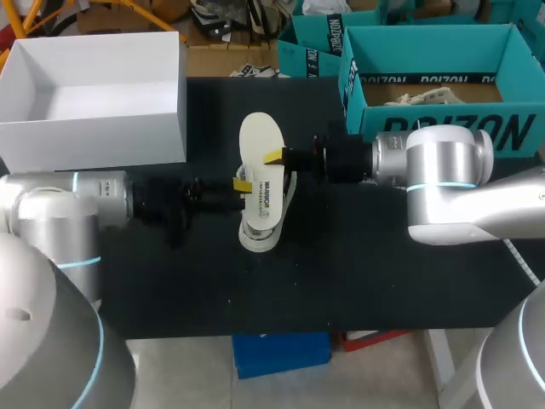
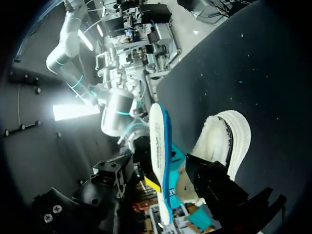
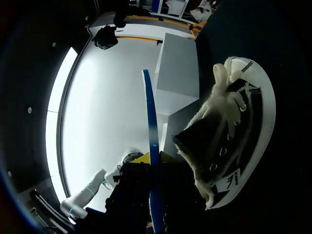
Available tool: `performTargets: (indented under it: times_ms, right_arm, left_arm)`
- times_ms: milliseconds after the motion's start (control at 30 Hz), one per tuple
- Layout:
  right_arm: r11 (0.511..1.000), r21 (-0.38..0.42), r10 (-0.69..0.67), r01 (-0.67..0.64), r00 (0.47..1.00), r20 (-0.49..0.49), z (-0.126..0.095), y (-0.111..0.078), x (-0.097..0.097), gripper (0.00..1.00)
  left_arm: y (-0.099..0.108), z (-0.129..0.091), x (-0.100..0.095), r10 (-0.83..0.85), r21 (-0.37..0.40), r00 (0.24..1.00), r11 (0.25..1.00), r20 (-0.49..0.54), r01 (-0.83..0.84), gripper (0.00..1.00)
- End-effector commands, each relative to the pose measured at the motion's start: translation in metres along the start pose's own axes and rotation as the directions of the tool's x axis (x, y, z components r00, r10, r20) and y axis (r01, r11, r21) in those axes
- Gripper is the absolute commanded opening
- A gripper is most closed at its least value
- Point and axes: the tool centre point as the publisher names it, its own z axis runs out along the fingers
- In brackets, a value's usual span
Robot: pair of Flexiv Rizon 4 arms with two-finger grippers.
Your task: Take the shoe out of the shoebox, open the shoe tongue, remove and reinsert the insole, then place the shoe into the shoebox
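**Head view.** The insole (image 1: pixel 258 145) was held above the black table (image 1: pixel 341 273), its pale upper face turned toward the camera. The shoe (image 1: pixel 255 235) lay under it on the table and was mostly covered; only one pale end and part of one side showed. The right gripper (image 1: pixel 274 157), reaching in from the right arm (image 1: pixel 443 175), met the insole's right edge. The left gripper (image 1: pixel 243 185), on the left arm (image 1: pixel 77 200), sat at the insole's left edge. It was opening, not clamped. The white shoebox (image 1: pixel 94 141) stood at the far left of the table and the teal shoebox (image 1: pixel 443 128) at the far right. Both were well apart from the shoe.

**Left wrist view.** The insole (image 2: pixel 157 141) appeared edge-on, showing a blue underside. The shoe (image 2: pixel 229 136), white-soled and fleece-lined, lay beside it on the table. A yellow tip touched the insole near its lower end, but which gripper it belonged to was unclear. The left gripper's own parts were dark and cut off.

**Right wrist view.** The insole (image 3: pixel 150 122) rose edge-on from between the right gripper's two yellow tips, which pressed it from both sides in a firm grasp. The shoe (image 3: pixel 243 126) lay beside the gripper, and the white shoebox (image 3: pixel 178 73) stood ahead.
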Motion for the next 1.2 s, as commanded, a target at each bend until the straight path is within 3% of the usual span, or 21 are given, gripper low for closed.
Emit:
performTargets:
  times_ms: [33,233,467,1000,1167,1200]
  right_arm:
    - [1.0,0.002,0.001,-0.001,1.0,0.002,0.001,0.0,0.0,0.0]
    - [1.0,0.002,0.001,-0.001,1.0,0.002,0.001,0.0,0.0,0.0]
    - [1.0,0.002,0.001,-0.001,1.0,0.002,0.001,0.0,0.0,0.0]
    - [1.0,0.002,0.001,-0.001,1.0,0.002,0.001,0.0,0.0,0.0]
    - [1.0,0.002,0.001,-0.001,1.0,0.002,0.001,0.0,0.0,0.0]
    - [1.0,0.002,0.001,-0.001,1.0,0.002,0.001,0.0,0.0,0.0]
  left_arm:
    - [0.005,-0.031,-0.024,0.164,0.172,0.872,0.981,-0.461,-0.093,1.0]
    - [0.01,-0.028,-0.039,0.397,0.324,0.601,0.917,-0.694,-0.232,1.0]
    - [0.011,0.001,-0.06,0.51,0.425,0.346,0.856,-0.788,-0.294,1.0]
    - [0.012,0.005,-0.065,0.512,0.42,0.341,0.853,-0.788,-0.311,1.0]
    - [0.023,0.024,-0.057,0.457,0.423,0.197,0.885,-0.867,-0.194,1.0]
    - [0.025,0.024,-0.059,0.45,0.417,0.208,0.89,-0.868,-0.185,1.0]
